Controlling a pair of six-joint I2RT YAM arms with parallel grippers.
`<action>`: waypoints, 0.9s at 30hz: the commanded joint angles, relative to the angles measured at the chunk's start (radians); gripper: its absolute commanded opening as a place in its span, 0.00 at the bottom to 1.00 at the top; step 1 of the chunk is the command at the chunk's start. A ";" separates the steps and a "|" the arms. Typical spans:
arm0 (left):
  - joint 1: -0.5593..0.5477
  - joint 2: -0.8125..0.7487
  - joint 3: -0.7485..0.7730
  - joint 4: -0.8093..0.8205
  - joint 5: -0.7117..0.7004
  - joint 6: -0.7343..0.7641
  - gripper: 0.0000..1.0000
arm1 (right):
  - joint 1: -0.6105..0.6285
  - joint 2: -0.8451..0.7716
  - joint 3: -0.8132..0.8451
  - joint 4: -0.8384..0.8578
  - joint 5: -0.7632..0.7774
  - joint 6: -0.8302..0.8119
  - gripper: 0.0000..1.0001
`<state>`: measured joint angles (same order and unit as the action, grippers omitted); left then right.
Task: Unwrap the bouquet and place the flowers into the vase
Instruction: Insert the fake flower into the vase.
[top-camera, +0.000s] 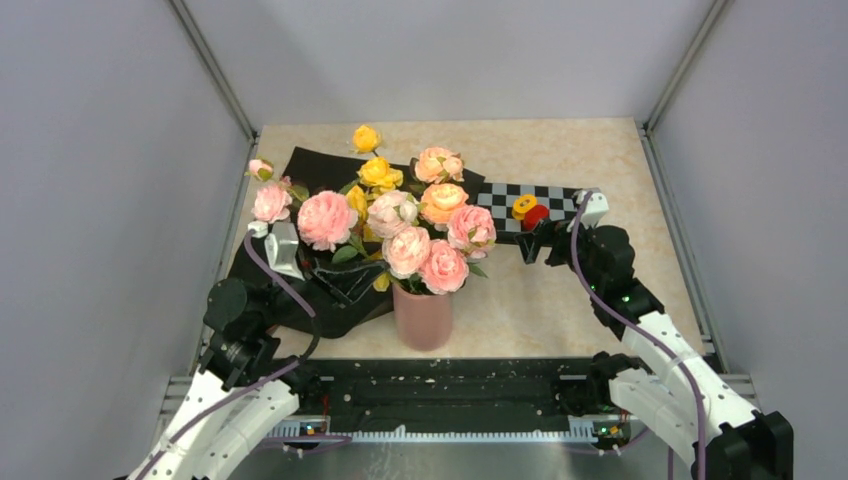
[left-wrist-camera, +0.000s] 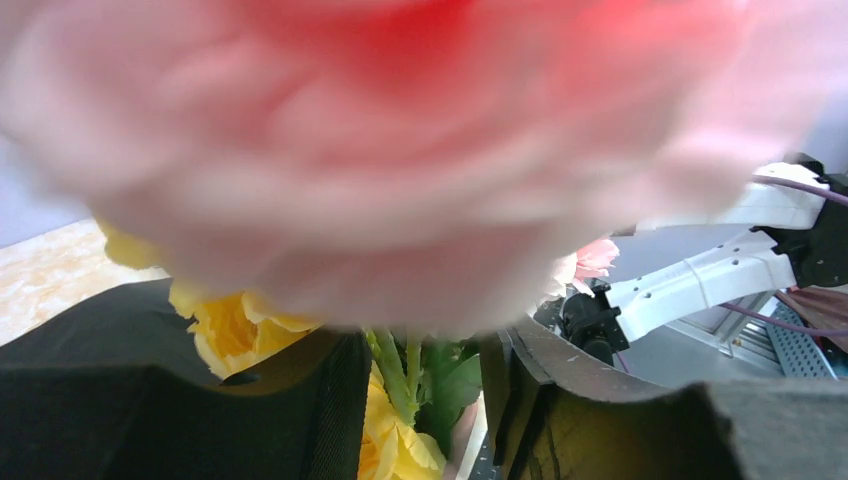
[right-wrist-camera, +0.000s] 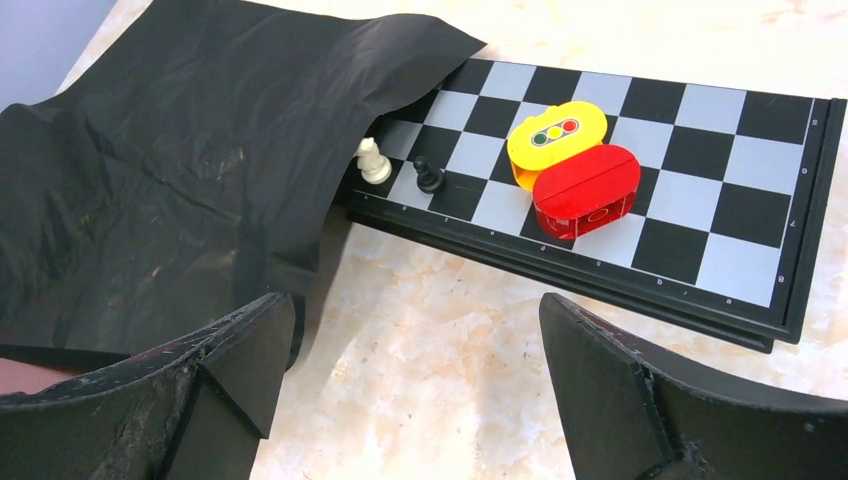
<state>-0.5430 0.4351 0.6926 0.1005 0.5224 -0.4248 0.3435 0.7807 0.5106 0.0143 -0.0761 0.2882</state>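
The pink vase (top-camera: 423, 318) stands upright near the table's front middle. The flowers (top-camera: 407, 248), pink, peach and yellow, rise from its mouth and fan out to the back left. My left gripper (top-camera: 362, 282) reaches in from the left, just above the vase's mouth. In the left wrist view the green stems (left-wrist-camera: 400, 375) run between my left gripper's (left-wrist-camera: 425, 400) fingers with gaps on both sides, and a blurred pink bloom (left-wrist-camera: 400, 150) fills the top. The black wrapping paper (top-camera: 320, 170) lies spread flat behind. My right gripper (top-camera: 535, 240) hangs open over bare tabletop (right-wrist-camera: 415, 380).
A chessboard (top-camera: 555, 200) lies at the back right with a yellow block (right-wrist-camera: 557, 135) and a red block (right-wrist-camera: 588, 190) on it. A white chess piece (right-wrist-camera: 373, 160) and a black one (right-wrist-camera: 429, 176) stand by the paper's edge (right-wrist-camera: 180, 170). Grey walls enclose the table.
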 joint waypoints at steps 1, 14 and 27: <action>-0.003 -0.021 0.065 -0.093 -0.047 0.052 0.47 | -0.013 -0.018 0.018 0.041 -0.002 -0.014 0.95; -0.002 -0.062 0.048 -0.070 -0.097 0.048 0.44 | -0.013 -0.021 0.016 0.044 -0.006 -0.014 0.95; -0.002 -0.036 0.027 -0.030 0.000 0.033 0.11 | -0.013 -0.020 0.014 0.046 -0.007 -0.015 0.95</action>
<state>-0.5434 0.3832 0.7265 0.0032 0.4656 -0.3927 0.3435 0.7788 0.5106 0.0147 -0.0769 0.2878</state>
